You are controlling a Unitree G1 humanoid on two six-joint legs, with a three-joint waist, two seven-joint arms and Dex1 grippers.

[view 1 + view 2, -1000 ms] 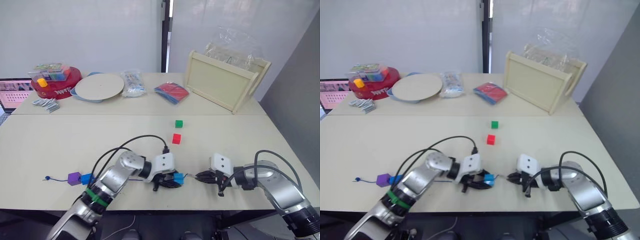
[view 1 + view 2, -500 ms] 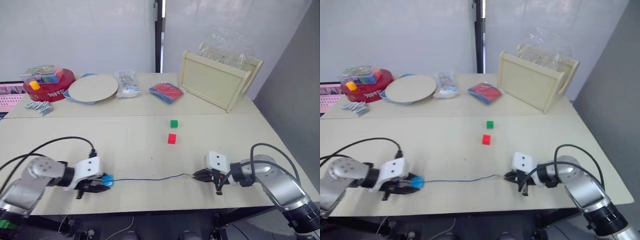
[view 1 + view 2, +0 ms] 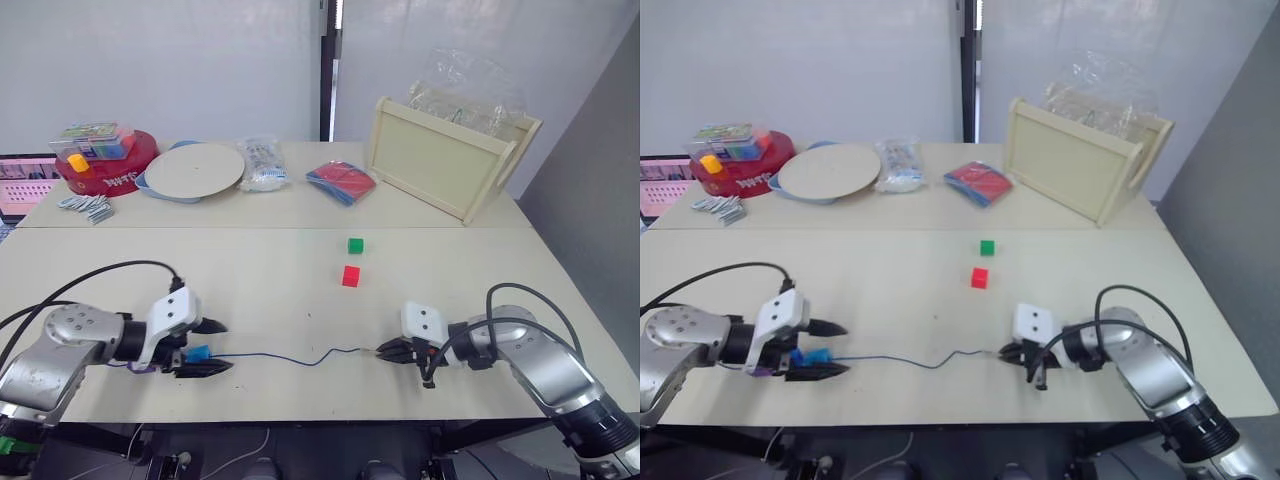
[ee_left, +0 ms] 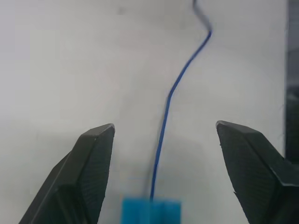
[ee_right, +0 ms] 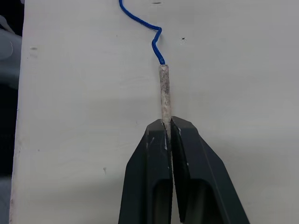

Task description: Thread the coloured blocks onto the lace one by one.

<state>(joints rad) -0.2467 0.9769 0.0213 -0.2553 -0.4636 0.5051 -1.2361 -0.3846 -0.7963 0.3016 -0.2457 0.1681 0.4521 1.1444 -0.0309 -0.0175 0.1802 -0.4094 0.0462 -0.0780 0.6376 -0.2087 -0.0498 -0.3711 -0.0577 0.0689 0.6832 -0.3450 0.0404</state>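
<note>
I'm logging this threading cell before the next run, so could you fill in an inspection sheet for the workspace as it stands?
Surface: pale table, a seam running across it towards the back.
Job's things: blue lace lying slack along the front; blue block threaded on it, purple block beside that; red block and green block loose at mid-table.
Clutter: round board, red tub, plastic packet, red and blue packet, wooden tray with a clear bag, all at the back.
Grippers: left gripper open around the blue block; right gripper shut on the lace's pale tip.
Cables: black cables looping off both arms.
Surroundings: white wall, a screen at far left.
</note>
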